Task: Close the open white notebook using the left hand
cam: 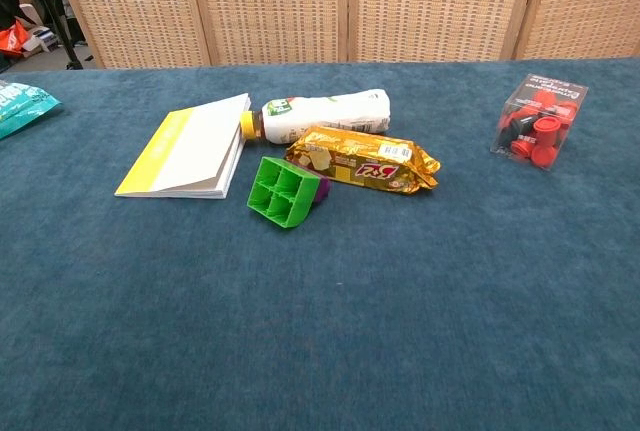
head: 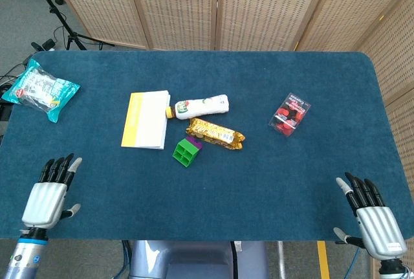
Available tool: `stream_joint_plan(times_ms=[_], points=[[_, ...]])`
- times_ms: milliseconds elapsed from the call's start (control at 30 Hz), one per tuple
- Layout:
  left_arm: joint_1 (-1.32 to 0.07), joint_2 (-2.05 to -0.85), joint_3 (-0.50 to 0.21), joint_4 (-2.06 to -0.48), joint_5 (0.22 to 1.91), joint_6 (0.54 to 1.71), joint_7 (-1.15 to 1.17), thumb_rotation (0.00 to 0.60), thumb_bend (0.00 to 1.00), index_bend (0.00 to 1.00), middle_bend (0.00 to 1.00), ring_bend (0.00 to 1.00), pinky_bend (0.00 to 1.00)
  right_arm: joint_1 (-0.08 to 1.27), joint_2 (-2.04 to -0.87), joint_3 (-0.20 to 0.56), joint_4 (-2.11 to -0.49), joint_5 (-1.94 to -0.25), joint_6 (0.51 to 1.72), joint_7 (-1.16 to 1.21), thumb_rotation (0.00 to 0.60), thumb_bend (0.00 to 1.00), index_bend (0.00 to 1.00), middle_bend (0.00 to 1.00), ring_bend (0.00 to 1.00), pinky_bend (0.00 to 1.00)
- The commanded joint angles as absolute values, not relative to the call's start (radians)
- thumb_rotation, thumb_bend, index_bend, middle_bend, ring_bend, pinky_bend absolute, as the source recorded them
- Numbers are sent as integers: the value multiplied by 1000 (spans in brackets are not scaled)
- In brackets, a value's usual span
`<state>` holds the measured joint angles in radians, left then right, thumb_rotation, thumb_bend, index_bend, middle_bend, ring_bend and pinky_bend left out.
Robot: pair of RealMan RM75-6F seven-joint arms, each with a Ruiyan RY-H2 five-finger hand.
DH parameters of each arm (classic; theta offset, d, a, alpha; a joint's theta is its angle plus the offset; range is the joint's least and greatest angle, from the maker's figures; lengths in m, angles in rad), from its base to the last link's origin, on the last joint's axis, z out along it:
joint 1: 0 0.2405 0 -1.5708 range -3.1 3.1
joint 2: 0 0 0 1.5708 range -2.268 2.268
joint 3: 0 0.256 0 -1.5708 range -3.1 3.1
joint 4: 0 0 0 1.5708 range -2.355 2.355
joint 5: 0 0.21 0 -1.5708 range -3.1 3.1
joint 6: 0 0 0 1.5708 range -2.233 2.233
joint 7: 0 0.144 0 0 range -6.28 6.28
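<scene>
The notebook (head: 146, 120) lies closed and flat on the blue table, its white cover with a yellow spine strip facing up; the chest view shows the notebook (cam: 190, 146) at the left centre. My left hand (head: 48, 195) hovers at the table's near left edge, far from the notebook, fingers spread and holding nothing. At the near right corner my right hand (head: 372, 217) is likewise open and empty. Neither hand appears in the chest view.
A white bottle (head: 199, 106) lies against the notebook's right side, with a gold snack pack (head: 215, 133) and a green block (head: 186, 151) just below. A clear box of red pieces (head: 290, 114) sits at the right. A teal bag (head: 39, 90) lies at the far left edge.
</scene>
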<state>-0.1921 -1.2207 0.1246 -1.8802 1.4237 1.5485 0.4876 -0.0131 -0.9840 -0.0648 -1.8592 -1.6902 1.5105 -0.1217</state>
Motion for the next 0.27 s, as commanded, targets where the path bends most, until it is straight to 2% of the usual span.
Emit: stream_joint_plan(times_ms=[33, 267], points=[[-164, -1192, 141, -1911, 1470, 1584, 486, 600, 0, 0, 0, 0, 0, -13, -986, -66, -1862, -1693, 1510, -127, 600, 42, 0, 0, 0, 0], [-129, -1142, 154, -1944, 1517, 1612, 470, 600, 0, 0, 0, 0, 0, -12, -989, -71, -1866, -1705, 1504, -139, 600, 40, 0, 0, 0, 0]])
